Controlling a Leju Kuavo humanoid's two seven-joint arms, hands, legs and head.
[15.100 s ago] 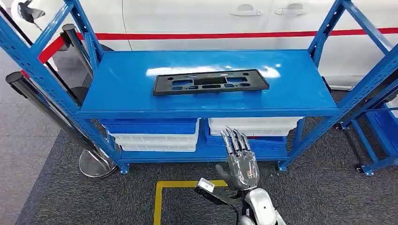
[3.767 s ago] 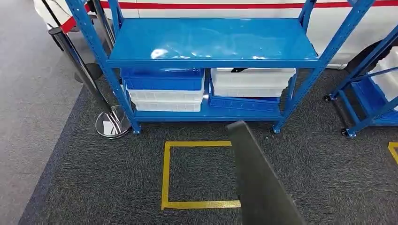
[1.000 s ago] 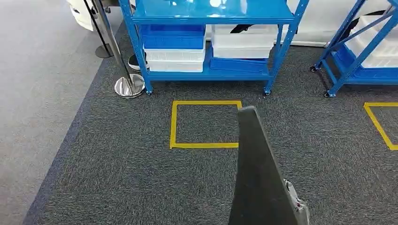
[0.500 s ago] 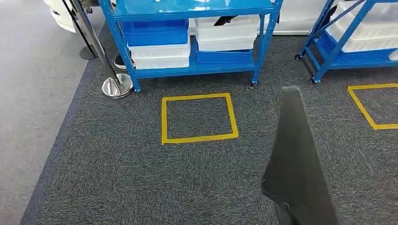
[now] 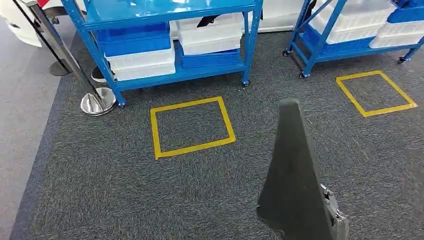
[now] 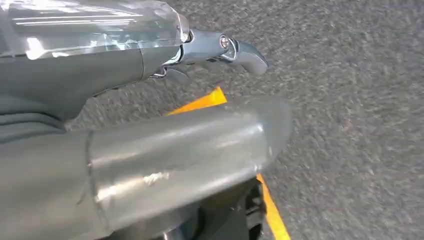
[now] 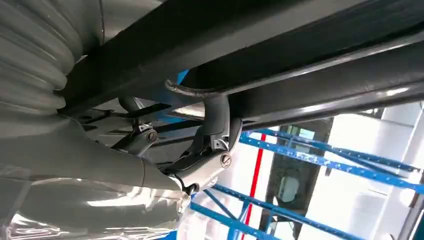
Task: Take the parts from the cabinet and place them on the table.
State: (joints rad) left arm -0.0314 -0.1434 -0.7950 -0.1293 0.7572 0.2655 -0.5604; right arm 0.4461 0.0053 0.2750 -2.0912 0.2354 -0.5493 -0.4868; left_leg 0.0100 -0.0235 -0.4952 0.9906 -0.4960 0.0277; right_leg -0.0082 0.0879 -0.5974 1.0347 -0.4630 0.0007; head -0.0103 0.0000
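carrying | black part [image 5: 295, 185] hooked in right hand [image 7: 200, 150], held edge-on above carpet, well apart from blue cabinet [image 5: 165, 45] | left hand [image 6: 220, 47] holding nothing; fingers apart | risk: thin hooked hold; could slip or swing while walking

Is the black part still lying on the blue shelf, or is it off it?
Off it. The black part is up in the right robot hand, fingers hooked around its edge, and the blue shelf top is bare.
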